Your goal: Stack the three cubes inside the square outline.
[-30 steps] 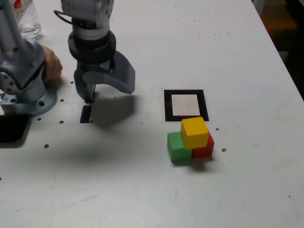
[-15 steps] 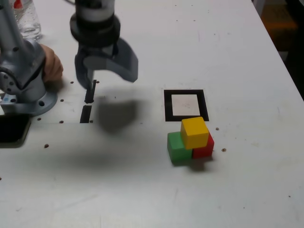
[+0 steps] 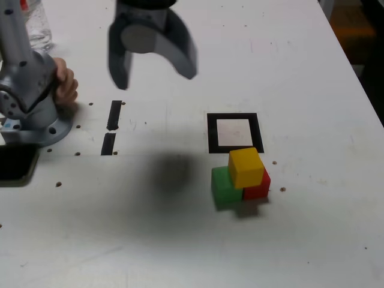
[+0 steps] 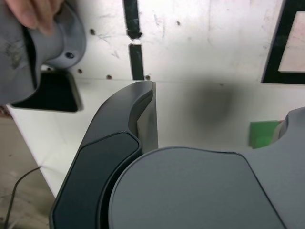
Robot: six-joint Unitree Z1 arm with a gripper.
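Note:
The green cube (image 3: 223,186) and the red cube (image 3: 260,187) sit side by side on the white table, and the yellow cube (image 3: 246,167) rests on top across both. They stand just in front of the square outline (image 3: 211,133), whose pale centre holds nothing. My gripper (image 3: 153,78) hangs open high above the table, towards the exterior view's left of the outline and well apart from the cubes, with nothing between its jaws. The wrist view shows a corner of the green cube (image 4: 263,133), part of the square outline (image 4: 275,47) and one dark finger (image 4: 136,112).
Two short black bar marks (image 3: 112,127) lie at the exterior view's left. The arm's grey base (image 3: 33,96) stands to the left of them with a person's hand (image 3: 66,84) on it. A clear bottle (image 3: 33,24) and a flat black object (image 3: 15,163) are nearby. Small screw holes dot the table.
My gripper has risen from just above the bar marks and moved towards the exterior view's right, still open. The cubes have not moved.

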